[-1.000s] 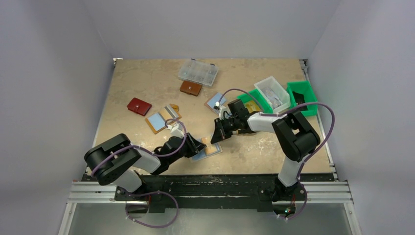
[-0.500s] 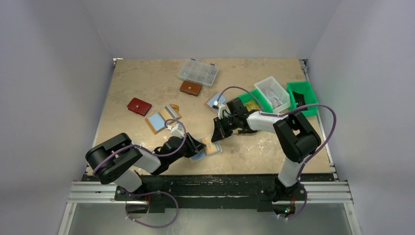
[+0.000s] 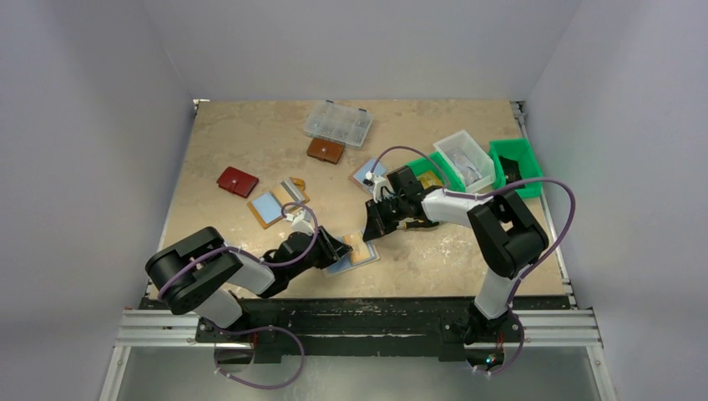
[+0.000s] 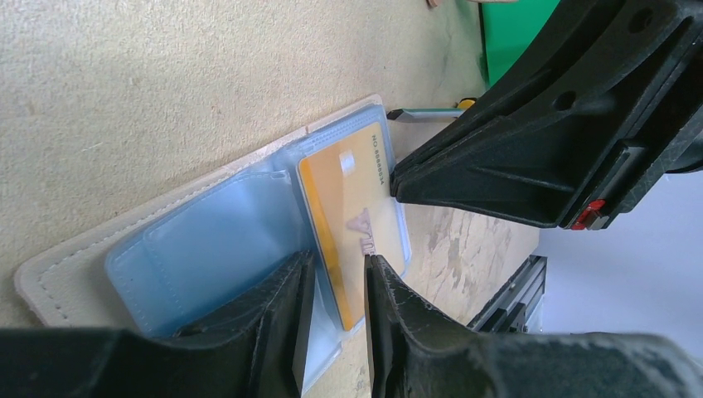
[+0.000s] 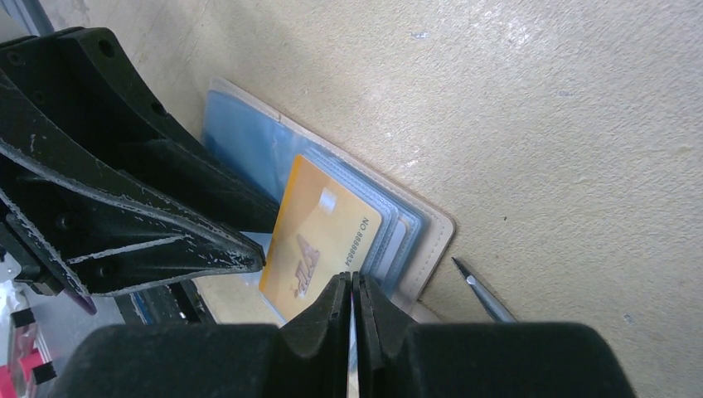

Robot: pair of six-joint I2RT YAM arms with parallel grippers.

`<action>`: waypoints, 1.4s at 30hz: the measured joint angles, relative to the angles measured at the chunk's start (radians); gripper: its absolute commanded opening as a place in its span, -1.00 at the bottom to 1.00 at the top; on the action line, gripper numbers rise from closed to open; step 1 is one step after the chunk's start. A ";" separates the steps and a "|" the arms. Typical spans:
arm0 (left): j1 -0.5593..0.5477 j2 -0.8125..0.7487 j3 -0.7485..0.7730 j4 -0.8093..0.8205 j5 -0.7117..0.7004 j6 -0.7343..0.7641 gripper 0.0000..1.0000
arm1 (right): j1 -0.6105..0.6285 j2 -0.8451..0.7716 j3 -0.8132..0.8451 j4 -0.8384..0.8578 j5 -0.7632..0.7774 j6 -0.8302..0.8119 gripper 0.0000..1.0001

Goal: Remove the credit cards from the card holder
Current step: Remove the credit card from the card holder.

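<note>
The tan card holder [image 3: 357, 252] lies open on the table, its pale blue sleeves [image 4: 207, 240] facing up. A yellow card [image 4: 352, 207] sits in the top sleeve and also shows in the right wrist view [image 5: 323, 236]. My left gripper [image 3: 338, 247] rests on the holder with its jaws a little apart [image 4: 336, 259], straddling the yellow card's edge. My right gripper [image 3: 372, 227] hovers at the holder's far edge. It is barely open, with nothing between its fingers.
A red wallet [image 3: 237, 181], a dark brown wallet [image 3: 325, 150] and a clear organiser box [image 3: 338, 123] lie further back. Another open blue holder [image 3: 271, 205] is to the left. Green bins [image 3: 513, 159] and a white bin [image 3: 465, 154] stand at right. A thin metal-tipped tool [image 5: 485, 298] lies beside the holder.
My right gripper has shifted slightly but is still at the holder. The left arm has stayed in place on the holder.
</note>
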State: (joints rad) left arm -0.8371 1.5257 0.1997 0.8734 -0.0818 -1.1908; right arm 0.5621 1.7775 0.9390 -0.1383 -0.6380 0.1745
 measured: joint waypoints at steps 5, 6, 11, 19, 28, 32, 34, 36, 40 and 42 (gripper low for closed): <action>0.000 0.000 0.000 -0.001 0.000 0.001 -0.35 | 0.000 0.000 0.004 -0.005 0.002 -0.002 -0.72; 0.000 0.000 0.001 -0.002 0.000 0.001 -0.35 | 0.000 0.000 0.004 -0.005 0.001 -0.002 -0.74; 0.000 0.000 0.002 -0.003 0.001 0.002 -0.35 | 0.000 0.002 0.004 -0.005 -0.027 0.001 -0.78; 0.000 0.001 0.002 0.000 0.006 0.005 -0.39 | 0.000 0.026 0.004 0.005 -0.097 0.045 -0.82; 0.005 0.000 0.000 0.000 0.006 0.002 -0.39 | 0.000 0.035 0.006 0.002 -0.113 0.059 -0.81; 0.006 -0.011 -0.006 -0.006 0.005 0.000 -0.38 | 0.000 0.033 0.015 -0.013 -0.101 0.032 -0.78; 0.010 -0.021 -0.011 -0.013 0.003 -0.001 -0.39 | 0.000 0.027 0.019 -0.020 -0.083 0.018 -0.77; 0.012 -0.029 -0.014 -0.018 0.002 -0.001 -0.39 | 0.000 0.021 0.023 -0.026 -0.066 0.007 -0.76; 0.012 -0.033 -0.015 -0.023 0.001 -0.001 -0.38 | 0.000 0.019 0.026 -0.028 -0.052 -0.004 -0.74; 0.012 -0.034 -0.015 -0.024 0.001 -0.001 -0.38 | 0.000 0.019 0.027 -0.029 -0.051 -0.008 -0.73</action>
State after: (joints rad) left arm -0.8249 1.4918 0.1848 0.8497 -0.0807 -1.1915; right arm 0.5621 1.7962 0.9661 -0.1673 -0.6895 0.1669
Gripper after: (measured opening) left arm 0.307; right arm 0.127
